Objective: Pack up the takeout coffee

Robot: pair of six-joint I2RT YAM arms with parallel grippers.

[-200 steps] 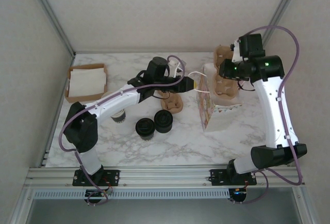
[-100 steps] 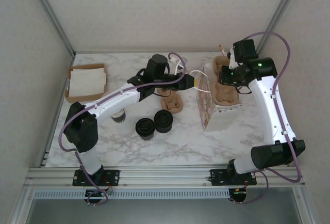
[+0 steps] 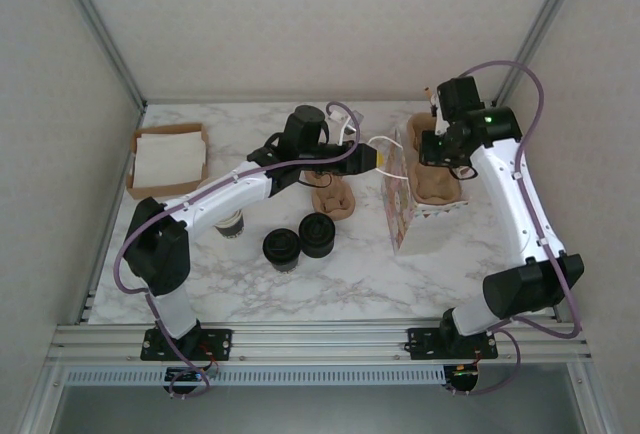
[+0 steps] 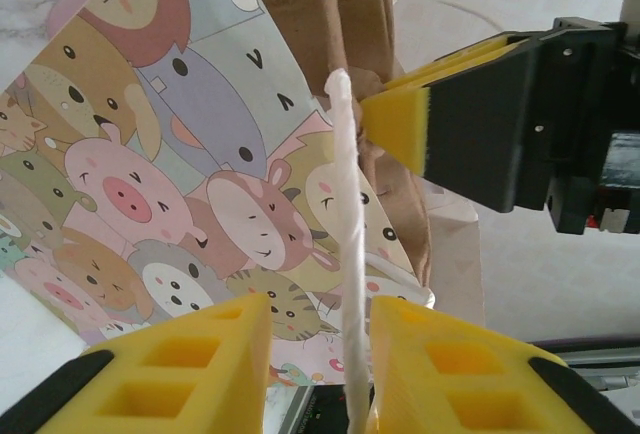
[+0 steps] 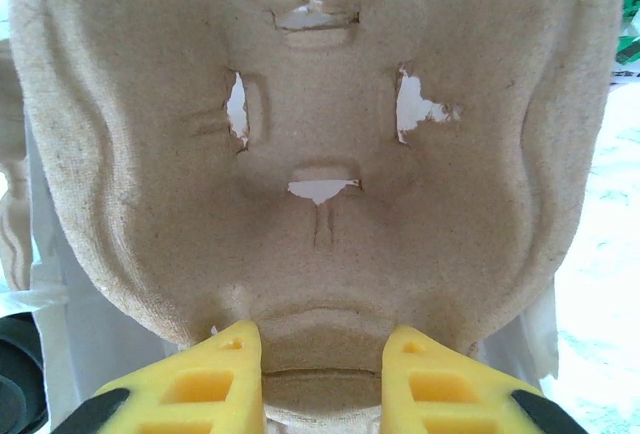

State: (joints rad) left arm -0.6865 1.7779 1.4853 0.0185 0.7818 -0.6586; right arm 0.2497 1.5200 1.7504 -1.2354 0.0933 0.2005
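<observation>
The takeout coffee (image 3: 282,248), a small cup under a black lid, stands on the table in front of my left arm, far from both grippers. My left gripper (image 3: 375,159) (image 4: 320,304) straddles the white cord handle (image 4: 345,204) of the cartoon-animal paper bag (image 3: 405,219) (image 4: 180,184). The cord lies against the right finger, and a gap shows on the left side. My right gripper (image 3: 440,149) (image 5: 322,339) is shut on the middle of a brown pulp cup carrier (image 3: 436,182) (image 5: 320,104), held upright over the bag's mouth.
A squat black lidded item (image 3: 318,233) sits beside the coffee. A cream cup (image 3: 230,224) is partly hidden under my left arm. Another pulp carrier (image 3: 335,200) lies behind them. A cardboard tray of napkins (image 3: 168,157) is at the back left.
My right arm has moved down, bringing the pulp carrier lower over the bag's mouth. The left arm has stayed by the bag handle.
</observation>
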